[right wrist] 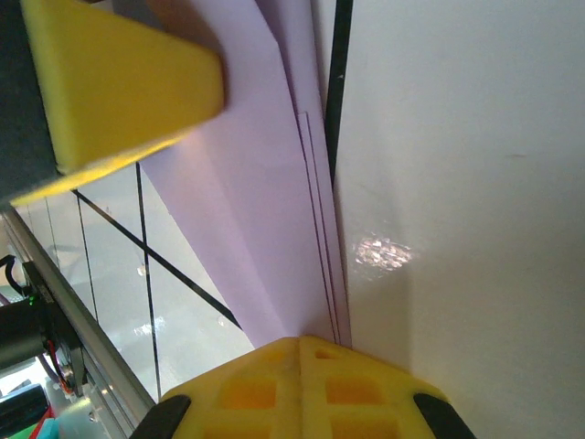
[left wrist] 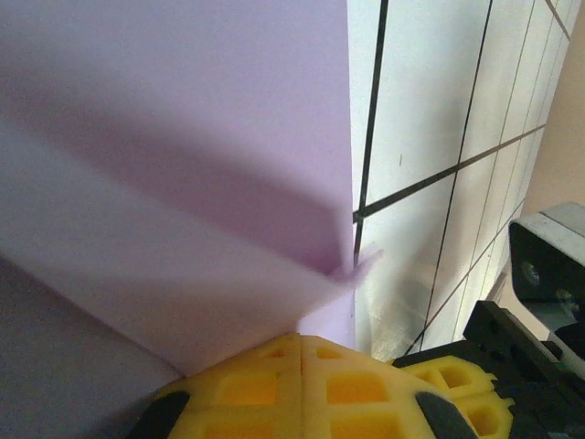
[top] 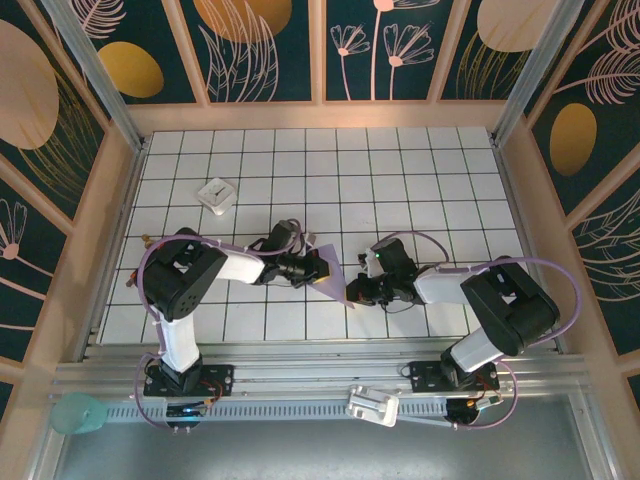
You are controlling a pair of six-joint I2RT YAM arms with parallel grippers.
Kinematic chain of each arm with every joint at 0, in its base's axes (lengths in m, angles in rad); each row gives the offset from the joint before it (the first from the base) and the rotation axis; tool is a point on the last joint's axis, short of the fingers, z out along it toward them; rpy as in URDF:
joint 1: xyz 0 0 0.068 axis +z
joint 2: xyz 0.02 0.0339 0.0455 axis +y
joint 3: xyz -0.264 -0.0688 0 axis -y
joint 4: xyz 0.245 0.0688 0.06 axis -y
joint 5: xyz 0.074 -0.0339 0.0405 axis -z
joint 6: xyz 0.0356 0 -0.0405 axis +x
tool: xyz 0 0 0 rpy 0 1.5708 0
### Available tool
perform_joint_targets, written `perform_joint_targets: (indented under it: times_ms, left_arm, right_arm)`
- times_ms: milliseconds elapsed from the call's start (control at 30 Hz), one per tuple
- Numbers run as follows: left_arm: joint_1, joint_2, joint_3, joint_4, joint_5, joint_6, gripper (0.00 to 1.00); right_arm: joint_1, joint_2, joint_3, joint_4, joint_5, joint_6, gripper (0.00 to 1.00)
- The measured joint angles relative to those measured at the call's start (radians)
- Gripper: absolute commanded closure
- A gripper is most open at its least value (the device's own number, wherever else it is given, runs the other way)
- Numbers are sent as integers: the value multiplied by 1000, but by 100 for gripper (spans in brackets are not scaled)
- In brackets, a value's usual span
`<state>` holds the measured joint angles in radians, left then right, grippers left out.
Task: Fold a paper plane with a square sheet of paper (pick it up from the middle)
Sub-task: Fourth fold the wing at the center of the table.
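Note:
The lavender-purple paper [top: 331, 274] is folded into a narrow, layered, pointed shape and is held on the tiled table between the two arms. My left gripper [top: 311, 269] is shut on its left end. In the left wrist view the closed yellow pads [left wrist: 274, 384] pinch the paper [left wrist: 183, 165] where its creased flaps meet. My right gripper [top: 354, 291] is shut on the lower right tip. In the right wrist view its closed pads [right wrist: 265, 389] clamp the layered edge of the paper [right wrist: 265, 210], and the left gripper's yellow pad [right wrist: 119, 82] shows at upper left.
A small white block with a dark mark [top: 216, 195] lies at the back left of the white tiled table [top: 400, 180]. Wooden walls ring the table, and a metal rail [top: 320, 375] runs along the near edge. A teal object [top: 78, 413] sits at the lower left corner.

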<state>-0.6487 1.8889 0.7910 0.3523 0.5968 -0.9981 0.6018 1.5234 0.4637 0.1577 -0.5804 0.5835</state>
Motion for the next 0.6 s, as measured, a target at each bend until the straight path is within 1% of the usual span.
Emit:
perform_joint_targets:
  times_ms: [167,367,600]
  left_arm:
    - [46,23,31,-27,43,37,100]
    - [108,37,51,-43,69,68,100]
    - [159,55,67,-46,104,96,99]
  right_arm:
    - [0,0,1,0,7,0,100]
    - [0,0,1,0,8,0,100]
    - [0,1,1,1,15,-1,100]
